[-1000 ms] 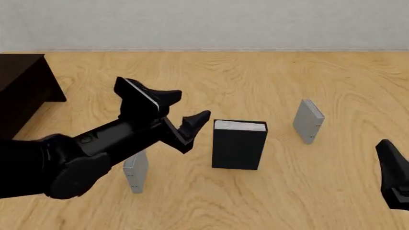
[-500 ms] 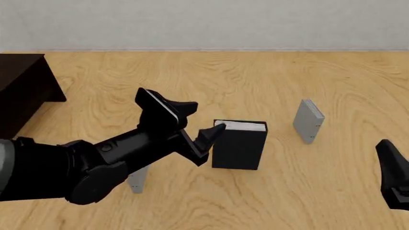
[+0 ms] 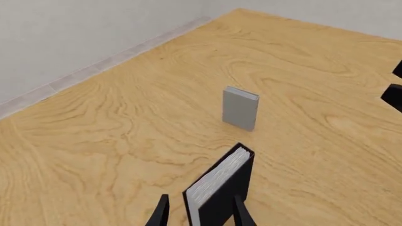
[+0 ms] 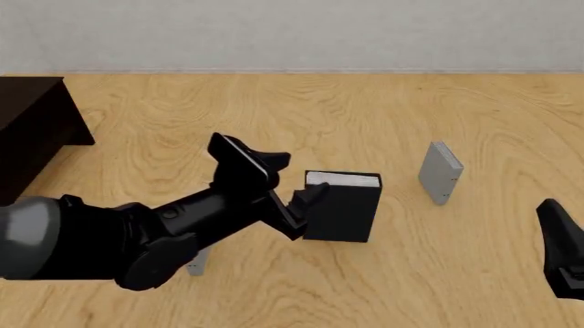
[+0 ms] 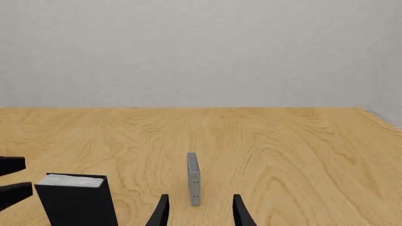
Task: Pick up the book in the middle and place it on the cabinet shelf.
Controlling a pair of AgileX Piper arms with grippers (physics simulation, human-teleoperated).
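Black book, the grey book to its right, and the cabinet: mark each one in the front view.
black book [image 4: 345, 213], front view, on its dark front cover.
grey book [image 4: 439, 172], front view, on its broad grey cover.
cabinet [image 4: 32, 130], front view, on its dark side board.

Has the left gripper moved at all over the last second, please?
Yes. In the front view the left gripper has travelled right and slightly down, closing on the standing black book, which has not shifted; its fingers now straddle the book's near edge.

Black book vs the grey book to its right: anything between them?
No. In the front view only bare wooden table separates the black book from the grey book; the left wrist view agrees.
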